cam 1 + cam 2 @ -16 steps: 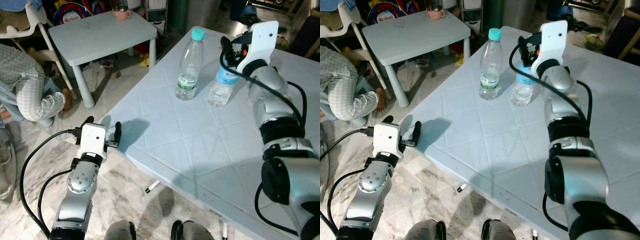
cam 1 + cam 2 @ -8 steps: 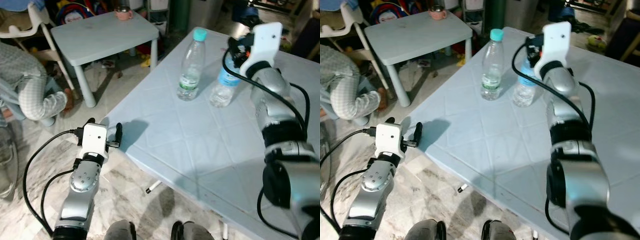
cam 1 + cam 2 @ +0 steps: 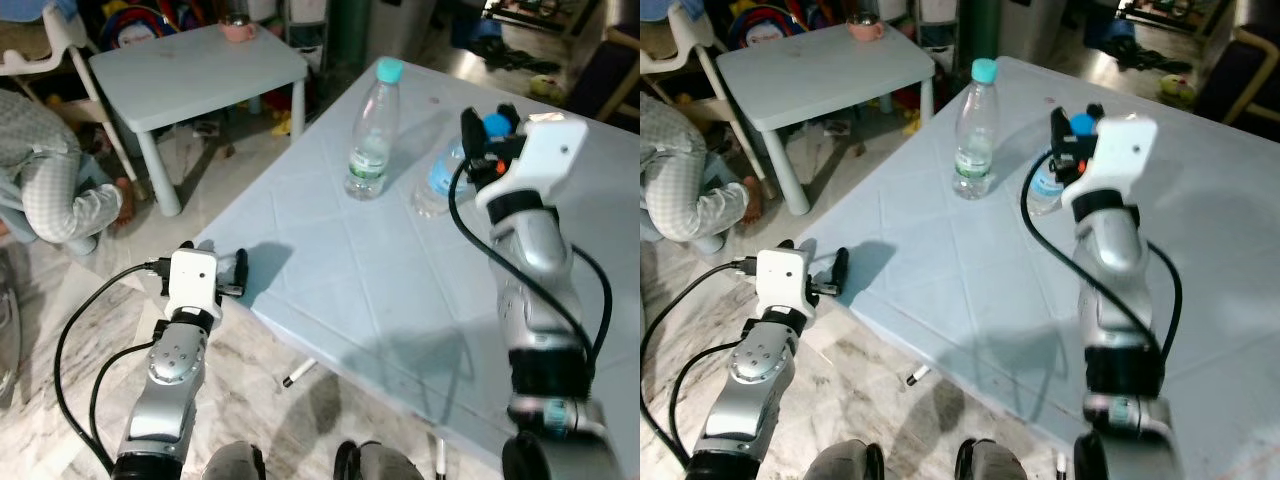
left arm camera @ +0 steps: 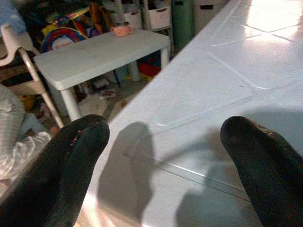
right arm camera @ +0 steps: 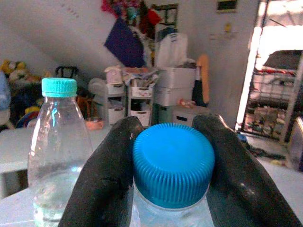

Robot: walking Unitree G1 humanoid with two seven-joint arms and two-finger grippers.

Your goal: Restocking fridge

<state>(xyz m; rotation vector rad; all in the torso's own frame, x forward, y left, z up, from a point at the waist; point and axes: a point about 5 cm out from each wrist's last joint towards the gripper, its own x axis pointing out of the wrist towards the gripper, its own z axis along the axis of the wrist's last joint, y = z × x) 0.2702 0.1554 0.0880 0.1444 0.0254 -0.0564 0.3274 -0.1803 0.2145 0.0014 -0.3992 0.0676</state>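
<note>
Right wrist view, blue-capped bottle (image 5: pixel 173 163) upright, cap up

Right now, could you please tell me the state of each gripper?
Left gripper: open, holding nothing, at the table's edge.
Right gripper: closed around the blue cap of a bottle.

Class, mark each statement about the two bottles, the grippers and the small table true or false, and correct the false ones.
1. The right gripper has its fingers on either side of the blue cap. True.
2. The teal-capped bottle lies on its side. False: it stands upright on the big table.
3. The left gripper holds a bottle. False: its fingers are apart with nothing between them, at the table's edge.
4. A pink cup stands on the small table. True.
5. A person sits on the big table. False: the person crouches on the floor beside the small table.
</note>
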